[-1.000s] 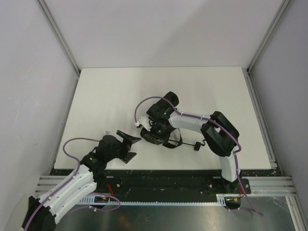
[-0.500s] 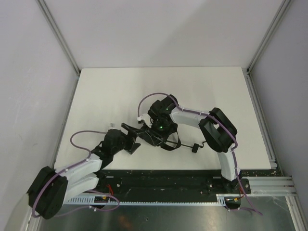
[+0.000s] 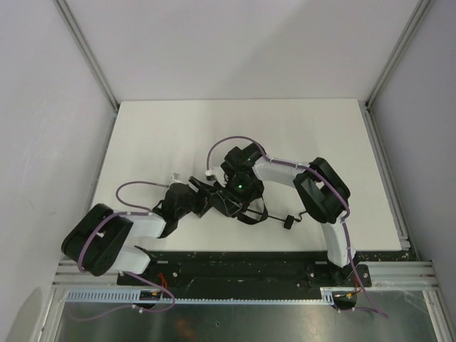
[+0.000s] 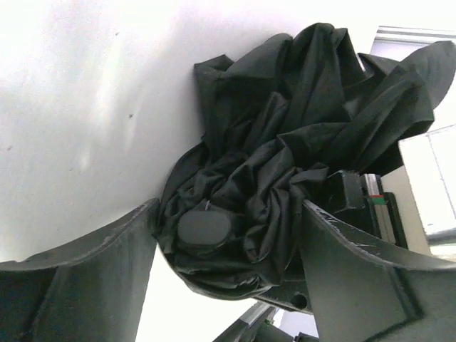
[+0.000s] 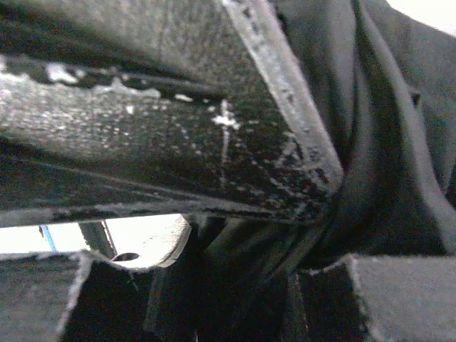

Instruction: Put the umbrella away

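The black umbrella (image 4: 285, 142) lies folded and bunched on the white table (image 3: 178, 135), near its front middle. Its small handle (image 3: 288, 222) sticks out to the right on the thin shaft. My right gripper (image 3: 229, 198) is pressed down and shut on the crumpled canopy; in the right wrist view its fingers (image 5: 214, 121) pinch black fabric (image 5: 399, 142). My left gripper (image 3: 206, 199) is open at the canopy's left end. In the left wrist view its jaws (image 4: 228, 214) stand on either side of the bundle, round the umbrella's round tip cap (image 4: 204, 229).
Grey walls enclose the table on three sides, with metal posts at the back corners. A black and metal rail (image 3: 242, 267) with the arm bases runs along the near edge. The right arm's elbow (image 3: 324, 192) hangs over the table's right front.
My left arm has reached right and forward until its open gripper surrounds the canopy's end. My right gripper has turned a little but barely moved, and the handle has moved little.
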`<action>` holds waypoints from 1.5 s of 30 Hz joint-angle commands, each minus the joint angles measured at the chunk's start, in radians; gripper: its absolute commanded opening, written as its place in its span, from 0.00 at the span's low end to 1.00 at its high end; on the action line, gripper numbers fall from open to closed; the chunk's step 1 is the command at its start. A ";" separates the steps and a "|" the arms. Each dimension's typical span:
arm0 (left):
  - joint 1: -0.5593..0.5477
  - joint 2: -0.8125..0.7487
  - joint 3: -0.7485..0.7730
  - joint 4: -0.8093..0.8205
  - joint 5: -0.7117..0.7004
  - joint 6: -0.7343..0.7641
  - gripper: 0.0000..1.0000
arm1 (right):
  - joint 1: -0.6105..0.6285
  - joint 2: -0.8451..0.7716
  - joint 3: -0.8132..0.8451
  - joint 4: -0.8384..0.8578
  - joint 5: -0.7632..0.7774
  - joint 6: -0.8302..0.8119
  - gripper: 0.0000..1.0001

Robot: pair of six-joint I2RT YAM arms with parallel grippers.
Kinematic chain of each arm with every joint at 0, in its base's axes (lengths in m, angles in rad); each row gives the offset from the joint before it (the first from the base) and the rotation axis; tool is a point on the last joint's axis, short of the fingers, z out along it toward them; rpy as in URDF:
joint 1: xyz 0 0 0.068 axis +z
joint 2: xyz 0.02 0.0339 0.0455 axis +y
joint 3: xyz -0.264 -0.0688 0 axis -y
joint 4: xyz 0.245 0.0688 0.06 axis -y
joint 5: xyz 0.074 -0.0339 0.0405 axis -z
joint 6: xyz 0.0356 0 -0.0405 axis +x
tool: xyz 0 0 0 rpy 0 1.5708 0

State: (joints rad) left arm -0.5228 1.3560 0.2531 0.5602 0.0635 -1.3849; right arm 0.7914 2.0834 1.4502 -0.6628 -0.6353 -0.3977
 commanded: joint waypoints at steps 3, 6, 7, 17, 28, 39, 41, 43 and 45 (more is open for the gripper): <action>0.001 0.101 0.027 0.071 -0.087 0.092 0.62 | 0.025 0.089 -0.060 -0.106 0.018 -0.031 0.00; -0.001 0.119 0.033 0.072 -0.097 0.119 0.46 | 0.024 0.072 -0.061 -0.093 0.019 -0.025 0.00; -0.002 0.125 0.034 0.072 -0.100 0.125 0.40 | 0.023 0.066 -0.060 -0.086 0.020 -0.020 0.00; -0.003 0.157 0.035 0.070 -0.072 0.181 0.01 | -0.010 -0.150 -0.066 0.006 0.100 0.236 0.48; -0.003 0.081 0.019 0.043 -0.072 0.179 0.00 | -0.160 -0.670 -0.233 -0.036 0.353 0.764 0.86; -0.015 0.065 0.026 0.025 -0.035 0.162 0.00 | -0.050 -0.814 -0.593 0.175 0.654 1.151 0.79; -0.017 0.067 0.027 0.024 -0.033 0.161 0.00 | 0.007 -0.776 -0.605 0.206 0.734 1.177 0.75; -0.020 0.066 0.028 0.022 -0.032 0.159 0.00 | 0.056 -0.723 -0.615 0.221 0.819 1.206 0.70; -0.024 0.060 0.028 0.022 -0.034 0.157 0.00 | 0.077 -0.681 -0.619 0.255 0.831 1.204 0.60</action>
State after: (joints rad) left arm -0.5335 1.4315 0.2874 0.6521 0.0547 -1.2911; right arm 0.8188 1.3403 0.8330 -0.5316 0.0406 0.7269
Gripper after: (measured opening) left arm 0.409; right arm 0.688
